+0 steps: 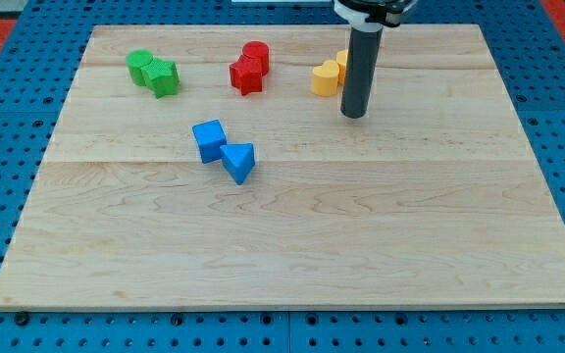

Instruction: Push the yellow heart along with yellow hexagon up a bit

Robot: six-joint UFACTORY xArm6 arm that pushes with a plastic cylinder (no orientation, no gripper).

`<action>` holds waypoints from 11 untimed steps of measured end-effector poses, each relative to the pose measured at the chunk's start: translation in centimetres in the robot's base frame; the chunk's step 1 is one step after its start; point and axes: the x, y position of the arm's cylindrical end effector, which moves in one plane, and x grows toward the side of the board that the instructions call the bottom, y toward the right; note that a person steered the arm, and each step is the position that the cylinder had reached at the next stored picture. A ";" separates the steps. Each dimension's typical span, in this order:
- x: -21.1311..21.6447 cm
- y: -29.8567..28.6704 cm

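The yellow heart (326, 77) lies near the board's top, right of centre. The yellow hexagon (342, 61) sits just up and right of it, mostly hidden behind the rod. My tip (354, 115) rests on the board just below and to the right of the two yellow blocks, a short gap from the heart.
Two red blocks (250, 67) lie together left of the yellow pair. Two green blocks (154, 73) sit at the top left. A blue cube (209, 139) and a blue triangle (238, 161) touch near the board's (292, 235) middle left.
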 end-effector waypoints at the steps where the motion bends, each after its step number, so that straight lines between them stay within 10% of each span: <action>1: 0.0 0.0; 6: -0.2 0.1; 8: -0.4 -11.1; 11: -6.0 1.8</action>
